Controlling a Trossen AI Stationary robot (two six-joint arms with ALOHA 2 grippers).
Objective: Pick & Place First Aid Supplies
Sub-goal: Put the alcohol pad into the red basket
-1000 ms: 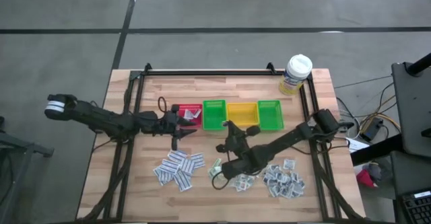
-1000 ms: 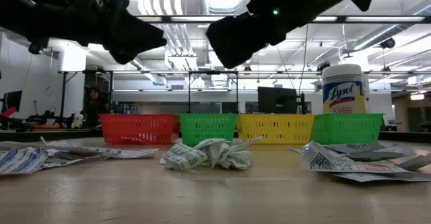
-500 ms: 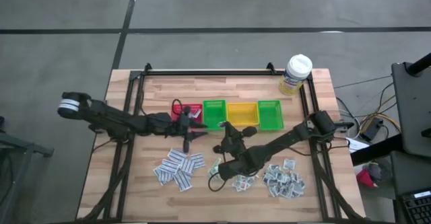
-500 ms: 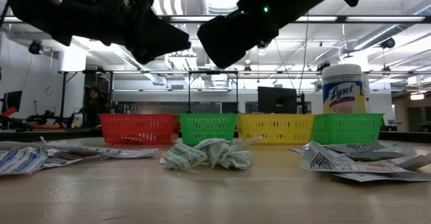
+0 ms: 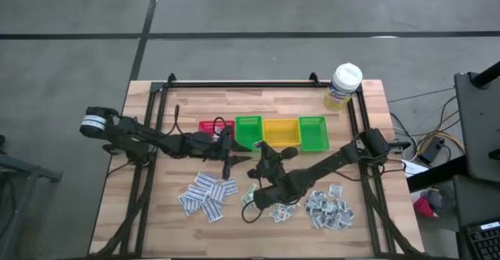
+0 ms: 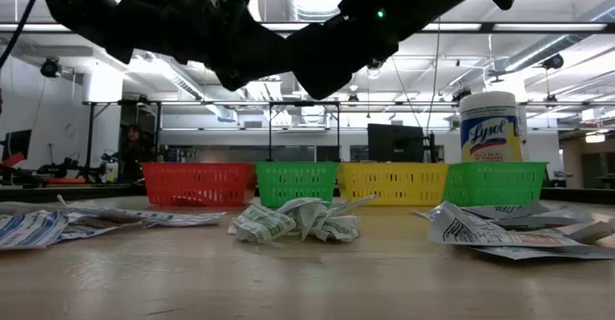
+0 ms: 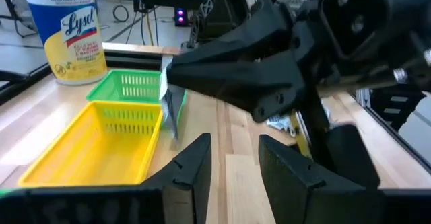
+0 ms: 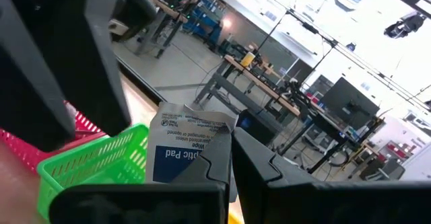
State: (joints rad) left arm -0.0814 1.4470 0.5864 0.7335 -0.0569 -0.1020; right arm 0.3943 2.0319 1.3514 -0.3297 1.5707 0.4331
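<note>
Wooden table [image 5: 258, 104] holds four little bins in a row. Right gripper [image 8: 225, 163] pinches a white packet [image 8: 185, 150] up near the green bin [image 5: 248, 131], while the left gripper [image 7: 232, 160] hangs spread and empty nearby. It should go slow, get right over a bin, then let go.

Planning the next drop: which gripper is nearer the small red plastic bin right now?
Left. The left gripper hovers open in front of the green bin next to the small red plastic bin. The right gripper, shut on a white paper packet, is farther off, in front of the green and yellow bins.
</note>
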